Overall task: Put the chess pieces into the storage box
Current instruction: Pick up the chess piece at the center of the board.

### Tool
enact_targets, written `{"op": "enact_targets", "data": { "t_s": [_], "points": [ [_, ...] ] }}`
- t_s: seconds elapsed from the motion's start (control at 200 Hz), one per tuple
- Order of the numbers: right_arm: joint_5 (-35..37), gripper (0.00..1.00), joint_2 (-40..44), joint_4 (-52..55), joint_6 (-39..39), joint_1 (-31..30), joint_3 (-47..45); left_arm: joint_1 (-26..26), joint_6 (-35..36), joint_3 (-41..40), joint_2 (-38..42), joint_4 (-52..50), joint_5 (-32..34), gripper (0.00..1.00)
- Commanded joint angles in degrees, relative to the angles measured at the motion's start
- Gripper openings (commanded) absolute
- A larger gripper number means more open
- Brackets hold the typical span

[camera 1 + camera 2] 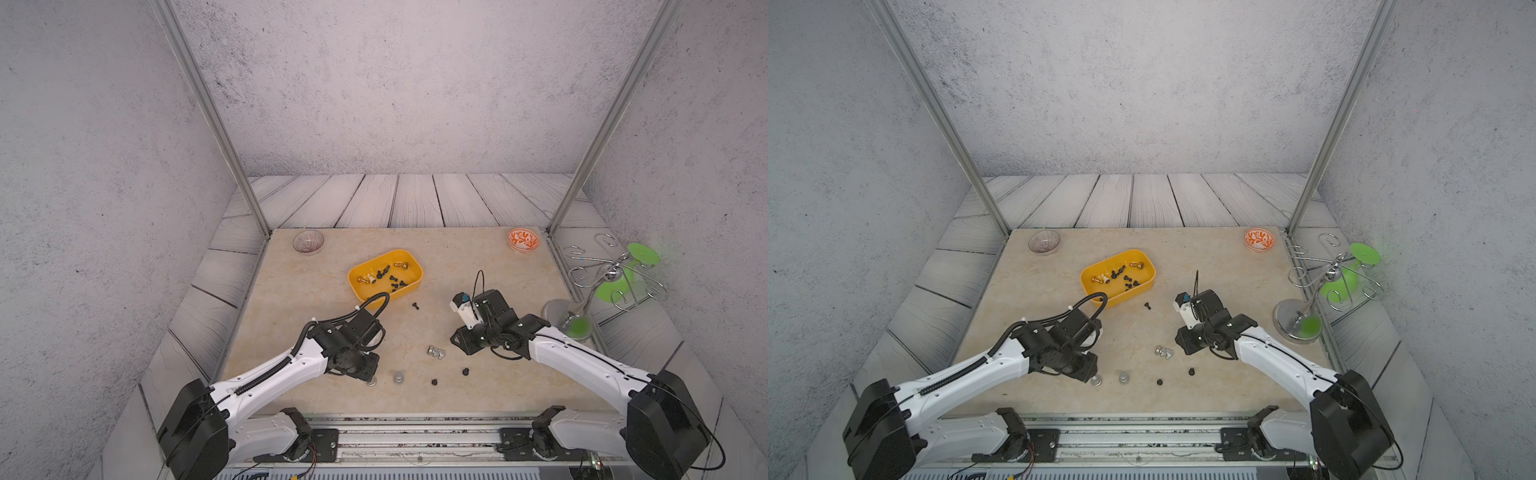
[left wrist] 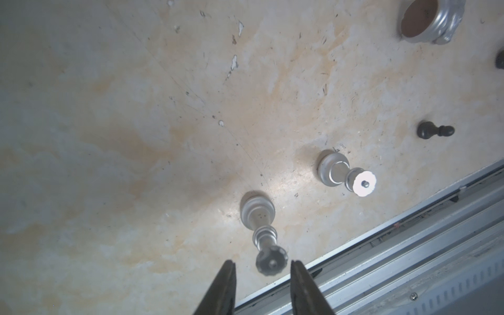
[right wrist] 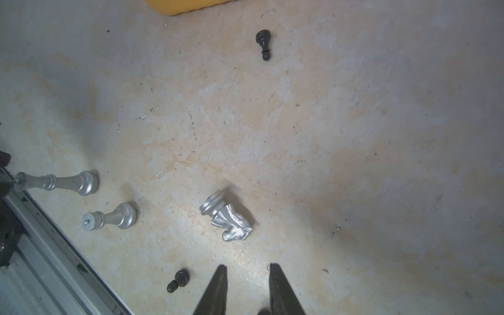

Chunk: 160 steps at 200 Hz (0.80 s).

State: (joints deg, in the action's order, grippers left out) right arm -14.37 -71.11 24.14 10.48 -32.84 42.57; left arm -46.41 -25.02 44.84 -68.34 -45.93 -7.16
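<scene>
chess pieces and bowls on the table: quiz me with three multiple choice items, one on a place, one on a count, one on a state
1. Where is the orange-patterned bowl?
A) far right corner of the mat
B) near left corner
C) middle of the front edge

2. How many silver pieces are outside the yellow box?
A) one
B) three
C) five

3. How is the silver knight placed?
A) standing upright
B) balanced upside down
C) lying on its side

Answers:
1 A: in both top views it sits alone at the mat's far right corner.
2 B: the knight plus two upright silver pieces near the front edge.
3 C: the right wrist view shows its round base facing sideways.
</scene>
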Motion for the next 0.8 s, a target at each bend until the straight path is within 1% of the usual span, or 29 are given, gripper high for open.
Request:
{"op": "enact_targets", "data": {
  "t_s": [0.0,0.375,0.641,0.796],
  "points": [
    [-0.39,0.29,-0.96,-0.01,0.42,-0.38,0.06,-0.80,-0.95,-0.54,-1.32,0.70,-0.92,0.37],
    [-0.04,0.29,-1.11,0.06,0.68,-0.38,-0.29,-2.45,-1.26,-0.98,-3.71,2.26,-1.19,0.37],
    [0.13,0.29,-1.31,-0.04,0.86,-0.48,-0.47,-3.38,-1.35,-1.00,-4.17,1.73,0.10,0.29],
    [0.22,0.29,-1.63,0.01,0.94,-0.54,-0.29,-3.51,-1.69,-1.33,-4.18,2.14,0.13,0.22]
  ]
}}
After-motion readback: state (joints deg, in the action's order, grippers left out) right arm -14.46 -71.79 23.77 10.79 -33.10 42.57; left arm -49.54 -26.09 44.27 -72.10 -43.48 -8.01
